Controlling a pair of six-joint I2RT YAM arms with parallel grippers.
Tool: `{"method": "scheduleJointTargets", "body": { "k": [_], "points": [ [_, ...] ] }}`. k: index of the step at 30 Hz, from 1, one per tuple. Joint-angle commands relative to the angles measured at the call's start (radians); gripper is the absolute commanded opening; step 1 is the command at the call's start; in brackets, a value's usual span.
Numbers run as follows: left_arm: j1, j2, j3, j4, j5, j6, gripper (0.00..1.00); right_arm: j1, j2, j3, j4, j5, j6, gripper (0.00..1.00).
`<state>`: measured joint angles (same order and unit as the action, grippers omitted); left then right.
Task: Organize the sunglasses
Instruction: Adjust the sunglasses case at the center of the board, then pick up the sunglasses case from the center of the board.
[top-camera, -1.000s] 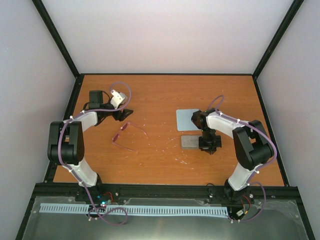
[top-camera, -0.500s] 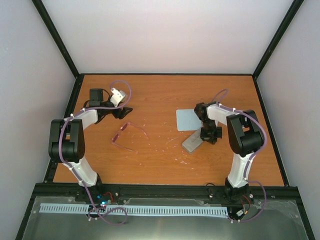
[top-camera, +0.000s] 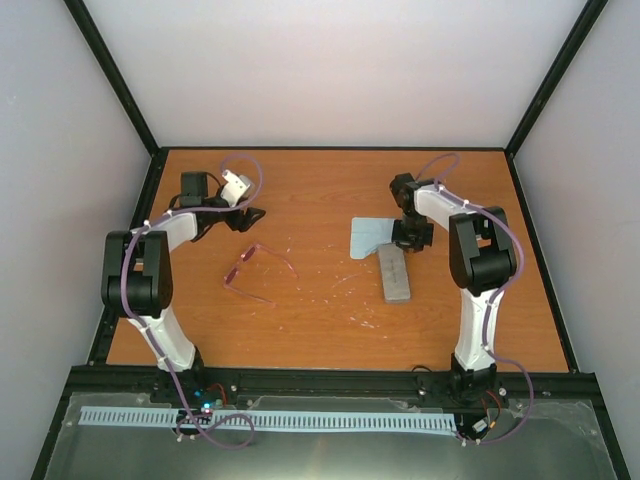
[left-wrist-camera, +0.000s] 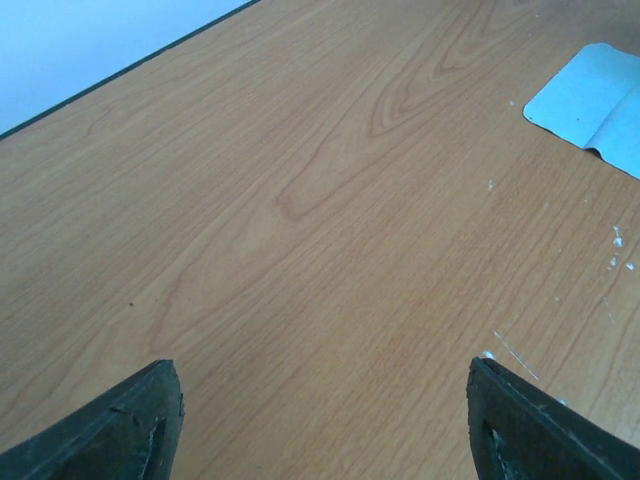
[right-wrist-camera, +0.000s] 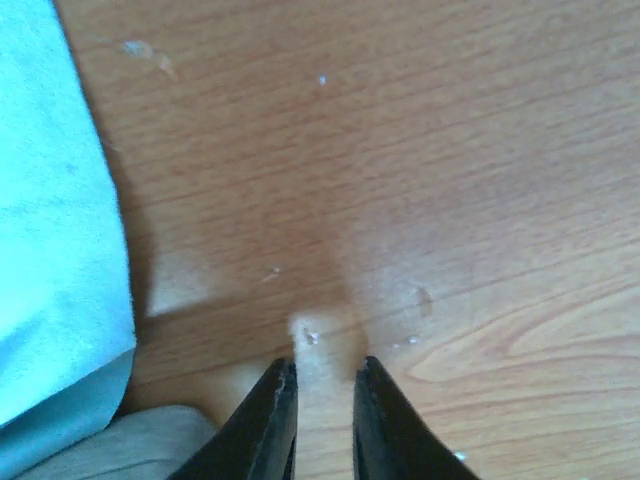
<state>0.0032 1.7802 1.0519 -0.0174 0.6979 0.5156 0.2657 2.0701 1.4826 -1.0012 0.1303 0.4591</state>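
Jaws, overhead view: the left jaws hover wide apart over the far left of the surface (top-camera: 320, 190), holding nothing. The right jaws sit low at the far end of the grey case (top-camera: 394, 273); their gap cannot be judged from here. The sunglasses (top-camera: 255, 270) lie flat, left of centre, on the near side of the left jaws, temples apparently unfolded, well apart from the case. The case lies lengthwise, its far end touching the blue-grey cloth (top-camera: 368, 238). Whether its lid is up cannot be told.

Left wrist view: both fingertips (left-wrist-camera: 130, 420) frame bare wood with nothing between them. The cloth (left-wrist-camera: 590, 100) shows at the upper right. The sunglasses are not in view.

Right wrist view: the fingertips (right-wrist-camera: 275, 420) stand a narrow slit apart over bare wood, gripping nothing. The cloth (right-wrist-camera: 50, 220) lies to their left, and a corner of the case (right-wrist-camera: 130, 450) sits just beside them.

Hazards, as judged:
- Thin frame lying flat: a closing grip could skid off it or press on a lens.
- Unfolded temples may not fit the case, and forcing them could bend them.
- Cloth touching the case: moving either could drag the other.
- Sunglasses outside the left wrist view: an approach would start unsighted.
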Motion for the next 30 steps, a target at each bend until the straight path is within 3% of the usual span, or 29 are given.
{"method": "scheduleJointTargets", "body": {
  "k": [1, 3, 6, 13, 18, 25, 30],
  "points": [
    [-0.005, 0.019, 0.067, -0.003, -0.007, -0.01, 0.77, 0.0, -0.027, 0.003, -0.027, -0.061, 0.075, 0.24],
    [-0.003, 0.03, 0.081, -0.01, -0.011, -0.005, 0.78, 0.0, -0.095, -0.015, -0.083, -0.063, 0.118, 0.44],
    [0.006, 0.055, 0.104, -0.004, -0.004, -0.024, 0.78, 0.017, -0.203, -0.062, -0.112, -0.122, 0.146, 0.63],
    [0.036, 0.064, 0.11, 0.039, 0.027, -0.066, 0.78, 0.127, -0.358, -0.186, -0.063, -0.171, 0.042, 0.65],
    [0.044, 0.041, 0.071, 0.048, 0.029, -0.034, 0.78, 0.196, -0.305, -0.19, -0.106, -0.095, -0.067, 0.66],
    [0.046, 0.015, 0.032, 0.045, 0.017, -0.026, 0.78, 0.201, -0.253, -0.175, -0.096, -0.013, -0.098, 0.72],
    [0.046, 0.009, 0.021, 0.049, 0.011, -0.032, 0.78, 0.2, -0.21, -0.168, -0.069, -0.036, -0.146, 0.77]
  ]
}}
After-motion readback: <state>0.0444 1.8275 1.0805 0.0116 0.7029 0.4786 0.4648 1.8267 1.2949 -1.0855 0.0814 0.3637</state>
